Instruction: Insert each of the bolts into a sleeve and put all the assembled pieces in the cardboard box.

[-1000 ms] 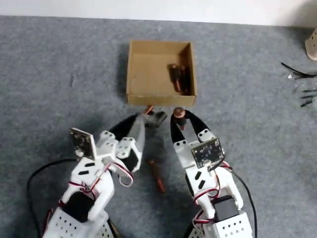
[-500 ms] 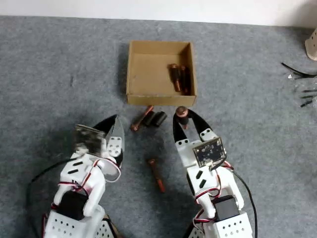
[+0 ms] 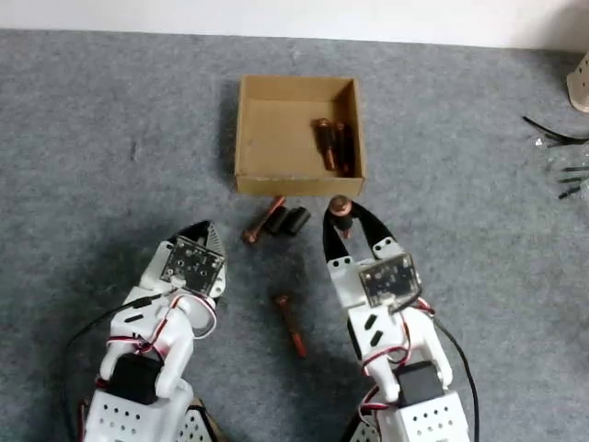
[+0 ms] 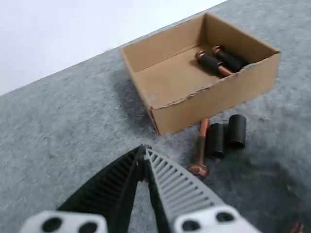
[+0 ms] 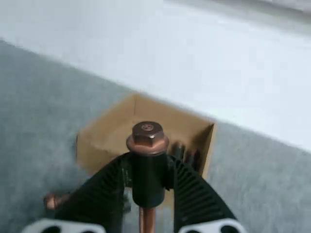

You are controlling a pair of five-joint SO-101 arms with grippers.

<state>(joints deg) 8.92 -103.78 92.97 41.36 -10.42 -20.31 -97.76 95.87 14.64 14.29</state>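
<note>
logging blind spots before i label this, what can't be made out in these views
Right wrist view: pieces in the cardboard box, mostly behind the right pincer and its held sleeve.
Left wrist view: loose bolt, cut off by the picture's corner.
High view: bolt beside two sleeves before the box, too small to tell if inserted.

A grey, felt-like surface covers almost all the view. Along its far edge runs a white wall. Near the right edge lie some thin black wires. Beyond them is a pale beige rounded object, cut off by the frame.
</note>
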